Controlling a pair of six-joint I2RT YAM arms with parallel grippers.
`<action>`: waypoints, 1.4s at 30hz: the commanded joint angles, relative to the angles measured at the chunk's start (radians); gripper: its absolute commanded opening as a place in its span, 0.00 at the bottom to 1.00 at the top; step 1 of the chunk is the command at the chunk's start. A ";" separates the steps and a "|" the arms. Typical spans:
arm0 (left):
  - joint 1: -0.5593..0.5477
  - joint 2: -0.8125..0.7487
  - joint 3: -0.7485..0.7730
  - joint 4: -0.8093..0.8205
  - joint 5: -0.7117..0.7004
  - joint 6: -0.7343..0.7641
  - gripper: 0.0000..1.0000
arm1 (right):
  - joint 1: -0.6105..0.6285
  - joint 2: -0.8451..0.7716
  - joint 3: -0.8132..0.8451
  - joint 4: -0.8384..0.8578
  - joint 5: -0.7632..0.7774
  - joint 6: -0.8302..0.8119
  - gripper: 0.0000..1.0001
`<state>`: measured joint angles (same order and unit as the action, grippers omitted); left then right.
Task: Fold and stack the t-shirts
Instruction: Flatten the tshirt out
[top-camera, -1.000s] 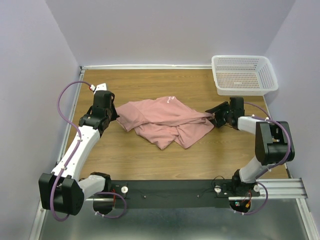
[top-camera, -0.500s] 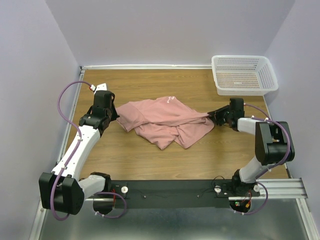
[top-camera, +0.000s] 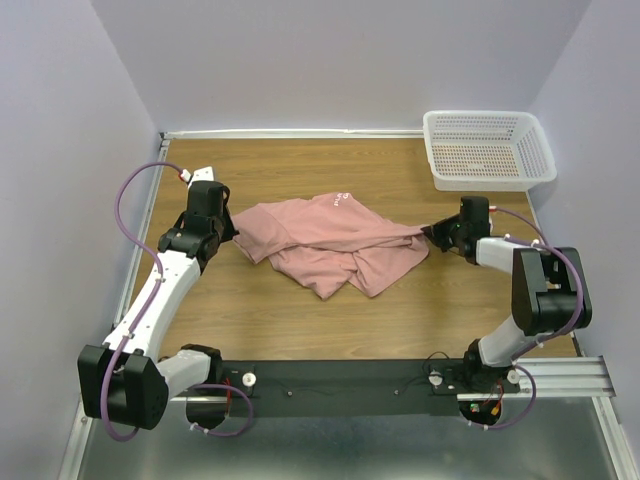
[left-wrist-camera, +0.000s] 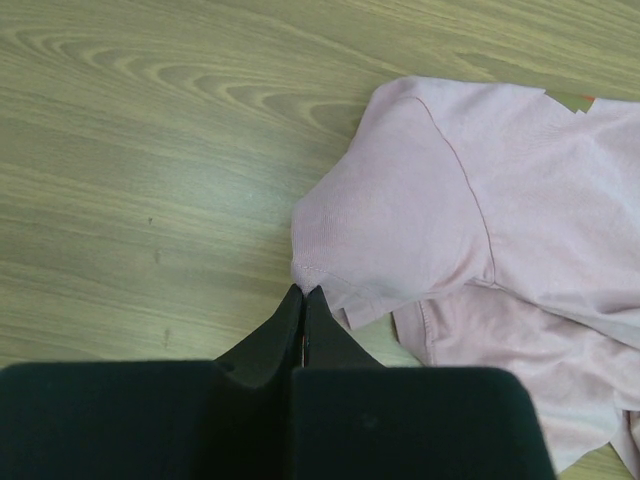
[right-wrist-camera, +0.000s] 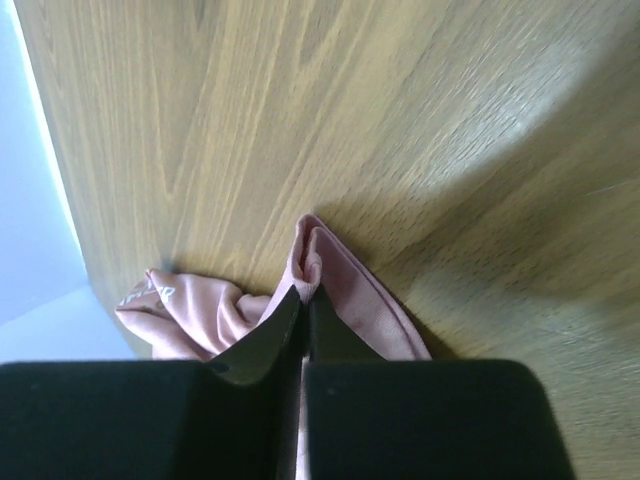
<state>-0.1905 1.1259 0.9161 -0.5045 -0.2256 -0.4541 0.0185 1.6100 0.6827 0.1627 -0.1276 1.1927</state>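
The dusty pink short-sleeved cotton t-shirt (top-camera: 330, 240) lies in a crumpled heap near the middle of the brown wood-grain tabletop (top-camera: 300, 170), not folded yet. It's bunched up, folds over folds. A small pale print shows on its far side, too tiny to read.

My left fingers (left-wrist-camera: 270, 345) are pressed tight together at the shirt's left edge. The tips sit right on a sleeve hem & the cloth comes to a little peak there. So I think they nip it, tho the tips hide how much cloth is in between. The rest of that sleeve lies flat on the wood.

My right fingers (right-wrist-camera: 262, 345) are down low at the shirt's right end, squeezed on a thin fold of pink cloth. A bit of the fold pokes out past the tips. From there the cloth runs back to the heap in a narrow strip.

A white plastic mesh basket (top-camera: 488, 180) sits at the far right corner, well apart from the shirt.
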 joint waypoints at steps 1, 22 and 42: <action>0.006 0.000 0.027 -0.011 -0.031 0.014 0.00 | -0.002 -0.030 -0.006 -0.018 0.082 -0.051 0.08; 0.163 0.313 1.070 -0.080 -0.116 -0.023 0.00 | 0.000 -0.105 0.839 -0.341 0.008 -0.628 0.01; 0.151 -0.138 1.192 0.069 -0.428 0.235 0.00 | 0.000 -0.594 0.899 -0.423 -0.127 -0.913 0.01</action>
<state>-0.0376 1.0859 2.1143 -0.4942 -0.5030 -0.3168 0.0269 1.1130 1.6188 -0.2218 -0.2687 0.3874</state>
